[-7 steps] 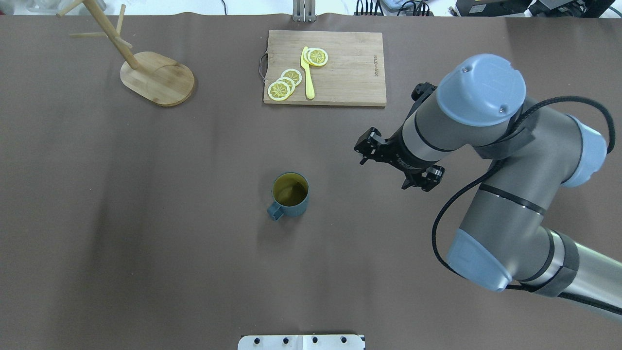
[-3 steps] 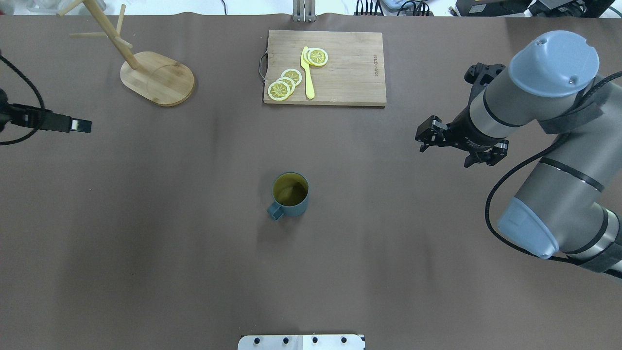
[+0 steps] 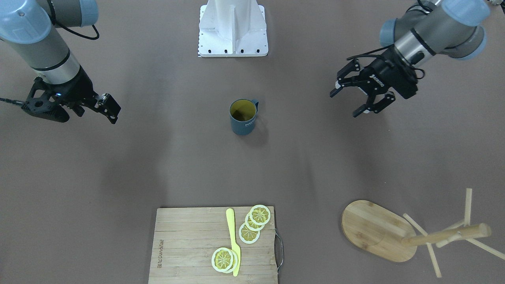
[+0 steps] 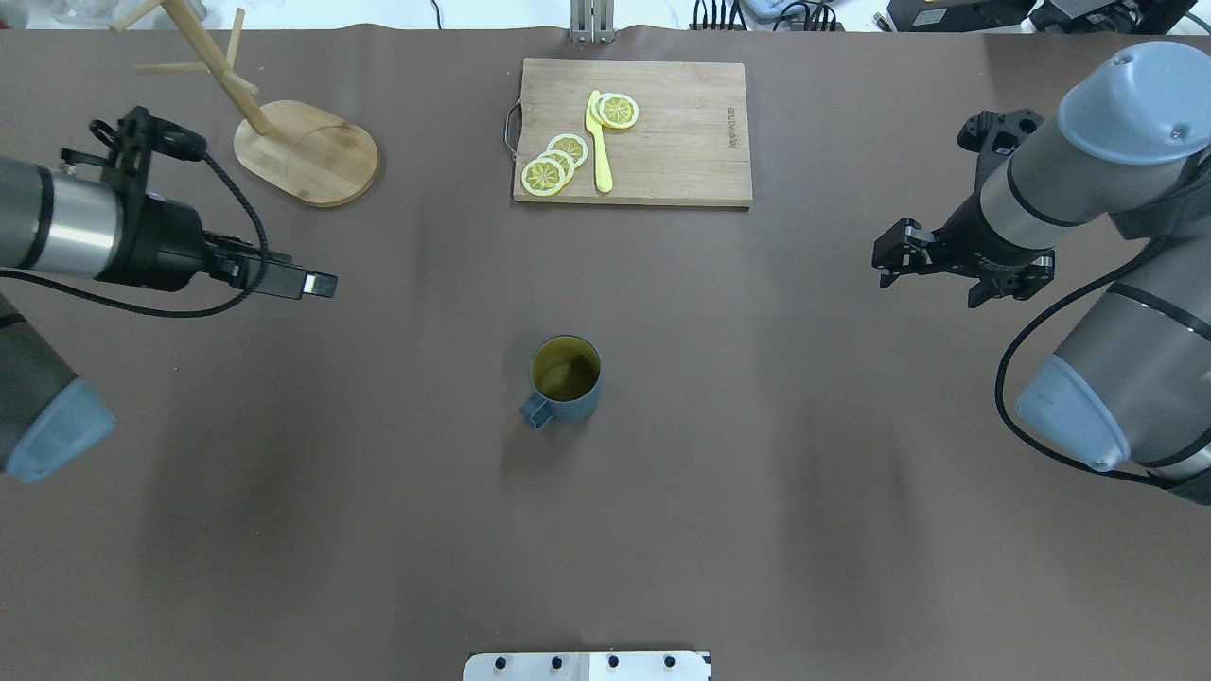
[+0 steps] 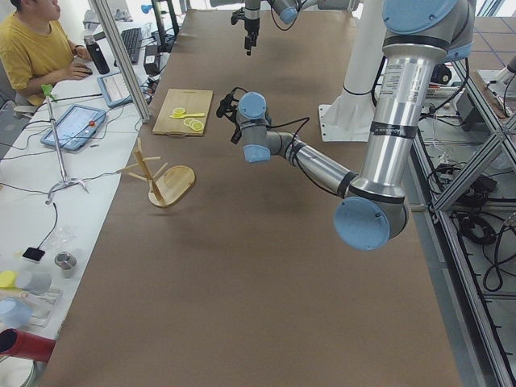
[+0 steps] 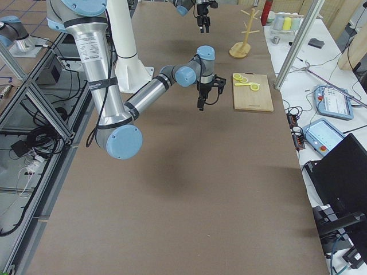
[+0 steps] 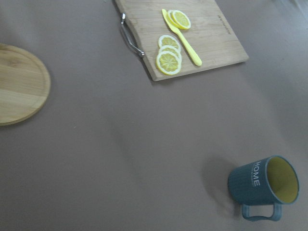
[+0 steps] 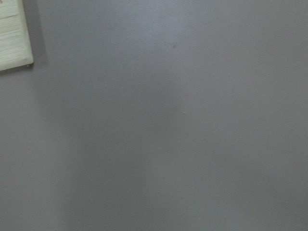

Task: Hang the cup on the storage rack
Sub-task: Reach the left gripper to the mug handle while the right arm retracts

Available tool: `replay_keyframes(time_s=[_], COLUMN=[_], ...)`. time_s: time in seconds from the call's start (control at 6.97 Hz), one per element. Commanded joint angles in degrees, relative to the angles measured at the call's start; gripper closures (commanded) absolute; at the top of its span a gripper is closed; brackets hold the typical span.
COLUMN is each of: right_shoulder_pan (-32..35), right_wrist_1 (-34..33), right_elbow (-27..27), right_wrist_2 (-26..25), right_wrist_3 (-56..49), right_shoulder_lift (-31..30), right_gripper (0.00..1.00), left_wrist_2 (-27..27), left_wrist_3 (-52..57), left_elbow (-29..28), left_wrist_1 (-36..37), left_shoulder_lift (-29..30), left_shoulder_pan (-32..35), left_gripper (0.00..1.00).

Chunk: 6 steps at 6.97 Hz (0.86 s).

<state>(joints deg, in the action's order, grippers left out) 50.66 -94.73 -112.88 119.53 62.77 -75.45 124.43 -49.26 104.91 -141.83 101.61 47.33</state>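
Teal mug (image 4: 566, 378) stands ungrasped; left gripper (image 3: 343, 105) and right gripper (image 4: 929, 288) both gape empty. I fear a glancing finger tipping it.

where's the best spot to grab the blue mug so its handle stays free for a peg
Probably best: pinch the cup wall at the rim opposite its handle, coming down from above. It stands upright, mouth open, so one finger fits inside, one outside, and the loop, pointing toward the robot's base, is left clear for a storage rack peg.
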Motion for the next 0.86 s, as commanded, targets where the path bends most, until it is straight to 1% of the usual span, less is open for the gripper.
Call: replay_keyframes(time_s=[0.0,0.29,0.43,0.57,0.72], right_shoulder_pan=[4.34,10.65,13.73,16.81,18.75], right_wrist_1=[0.34,0.43,0.51,0.51,0.69], right_elbow=[4.93,10.38,12.75,15.56,17.68], right_wrist_2=[1.58,6.57,8.68,10.88,11.95], right_wrist_3=[-11.92,-23.51,-28.97,-34.07,-37.78], right_shoulder_lift=[-1.37,-1.63,-2.06,-2.07,-2.07], right_gripper=[0.00,0.00,0.00,0.00,0.00], left_wrist_2=[-8.47,-8.85,-10.24,-16.26,-20.93], left_wrist_3=[12.44,13.31,13.31,13.31,13.22], left_elbow=[0.11,0.11,0.03,0.11,0.38], left_wrist_1=[3.81,16.25,16.58,16.49,16.49], left_shoulder_lift=[1.66,10.93,11.24,11.42,11.51], left_shoulder_pan=[-4.79,-5.23,-7.58,-11.09,-14.95], left_gripper=[0.13,0.13,0.15,0.16,0.16])
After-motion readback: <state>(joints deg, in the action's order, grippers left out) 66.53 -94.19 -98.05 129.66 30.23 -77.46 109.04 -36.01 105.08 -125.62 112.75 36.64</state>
